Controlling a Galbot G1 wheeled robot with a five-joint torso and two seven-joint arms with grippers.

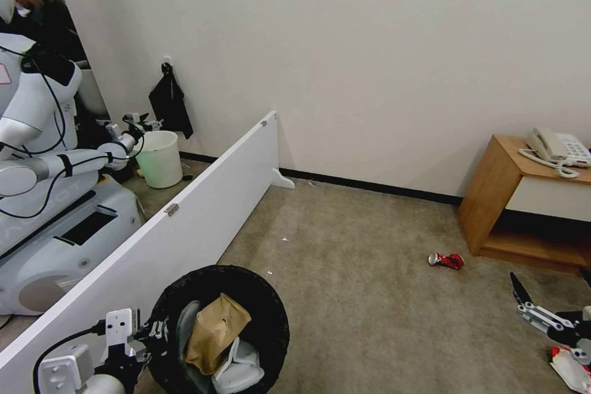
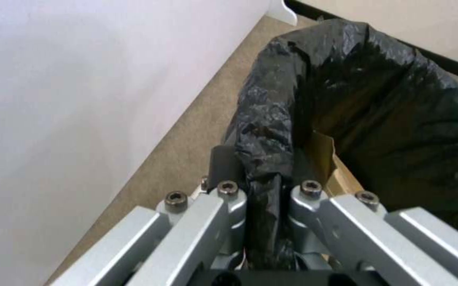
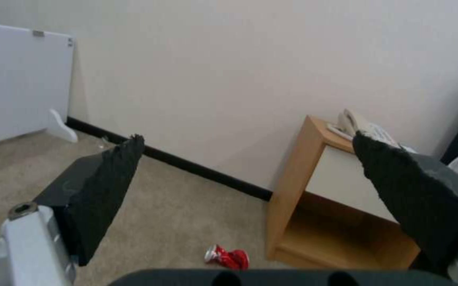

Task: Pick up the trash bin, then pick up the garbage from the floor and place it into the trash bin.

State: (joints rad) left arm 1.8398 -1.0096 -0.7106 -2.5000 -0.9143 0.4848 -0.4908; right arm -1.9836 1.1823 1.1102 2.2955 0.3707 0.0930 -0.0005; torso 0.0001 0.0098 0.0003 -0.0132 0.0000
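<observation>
The trash bin (image 1: pixel 274 320), lined with a black bag, hangs low in the head view off the floor (image 1: pixel 369 308). Inside it lie a brown paper bag (image 1: pixel 215 329) and white slippers (image 1: pixel 241 368). My left gripper (image 1: pixel 146 331) is shut on the bin's bagged rim (image 2: pixel 271 131), with the paper bag (image 2: pixel 341 174) just past the fingers. A crushed red can (image 1: pixel 446 260) lies on the carpet beside the nightstand. My right gripper (image 1: pixel 551 280) hovers open to the near right of the can (image 3: pixel 226 256), holding nothing. A red-white snack packet (image 1: pixel 569 368) lies by that arm.
A long white partition board (image 1: pixel 184 228) runs along the bin's left side. A wooden nightstand (image 1: pixel 492 197) with a white phone (image 1: pixel 557 148) stands at the right wall. Beyond the board are another robot (image 1: pixel 43 154) and an unlined pale bin (image 1: pixel 160 160).
</observation>
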